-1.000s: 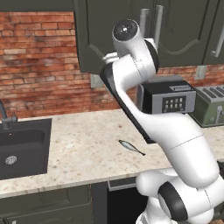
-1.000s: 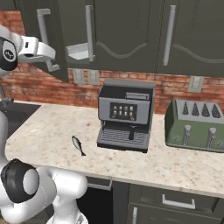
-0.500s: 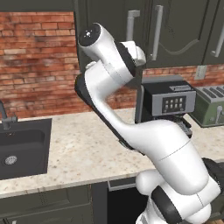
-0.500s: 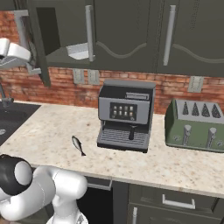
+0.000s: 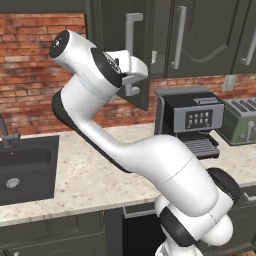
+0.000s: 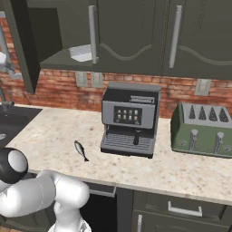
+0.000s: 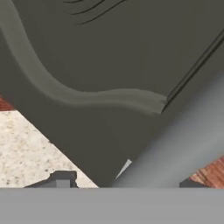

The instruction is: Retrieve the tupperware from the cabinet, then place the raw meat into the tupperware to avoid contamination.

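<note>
The cabinet (image 6: 136, 31) has its left door (image 6: 20, 50) swung wide open. Inside, on the shelf, sits the translucent tupperware (image 6: 83, 52). The raw meat, a small silvery fish (image 6: 81, 150), lies on the counter in front of the coffee machine's left side. My gripper (image 5: 133, 85) is raised at the open door's bar handle (image 5: 130, 35). In the hand view the handle (image 7: 179, 140) runs between my finger tips (image 7: 63, 178), and my gripper (image 7: 127, 183) is open, with a gap beside the bar.
A black coffee machine (image 6: 130, 118) and a green toaster (image 6: 203, 129) stand on the speckled counter (image 6: 50, 131) against the brick wall. A dark sink basin (image 5: 25, 167) is at the left. The open door (image 5: 142, 55) juts out over the counter.
The cabinet door has swung further open, and my arm has moved with it. My fingers have spread wider around the handle.
</note>
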### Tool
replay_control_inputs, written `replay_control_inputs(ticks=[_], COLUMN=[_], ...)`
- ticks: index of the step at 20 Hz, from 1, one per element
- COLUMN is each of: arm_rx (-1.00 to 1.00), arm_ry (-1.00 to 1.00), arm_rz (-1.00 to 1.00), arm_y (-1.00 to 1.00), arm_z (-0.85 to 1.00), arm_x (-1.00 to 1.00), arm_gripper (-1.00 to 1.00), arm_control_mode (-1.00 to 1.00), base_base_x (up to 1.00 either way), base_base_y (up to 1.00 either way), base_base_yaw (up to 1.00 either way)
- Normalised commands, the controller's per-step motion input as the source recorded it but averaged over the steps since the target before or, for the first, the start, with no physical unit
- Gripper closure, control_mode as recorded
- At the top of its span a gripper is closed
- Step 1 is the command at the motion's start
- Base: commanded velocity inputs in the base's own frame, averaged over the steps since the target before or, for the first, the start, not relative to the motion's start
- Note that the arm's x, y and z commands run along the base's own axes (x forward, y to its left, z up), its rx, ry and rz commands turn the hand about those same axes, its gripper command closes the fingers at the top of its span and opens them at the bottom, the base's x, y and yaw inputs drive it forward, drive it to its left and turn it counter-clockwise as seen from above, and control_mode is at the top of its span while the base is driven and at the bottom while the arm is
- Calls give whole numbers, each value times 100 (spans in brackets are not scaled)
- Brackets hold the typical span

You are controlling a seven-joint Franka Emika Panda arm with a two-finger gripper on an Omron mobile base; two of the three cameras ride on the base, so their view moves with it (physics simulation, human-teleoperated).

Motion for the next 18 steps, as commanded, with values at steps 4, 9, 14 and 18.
replay_control_inputs(ticks=[4, 9, 14, 18], arm_rx=[0, 0, 1, 7], arm_ry=[0, -1, -2, -3], arm_rz=[-10, -14, -15, -10], arm_y=[-7, 0, -14, -36], arm_z=[0, 0, 2, 5], arm_x=[-30, -47, -76, -83], arm_gripper=[-100, -100, -100, -100], arm_control_mode=[-100, -100, -100, -100], base_base_x=[0, 0, 0, 0], base_base_y=[0, 0, 0, 0], base_base_yaw=[0, 0, 0, 0])
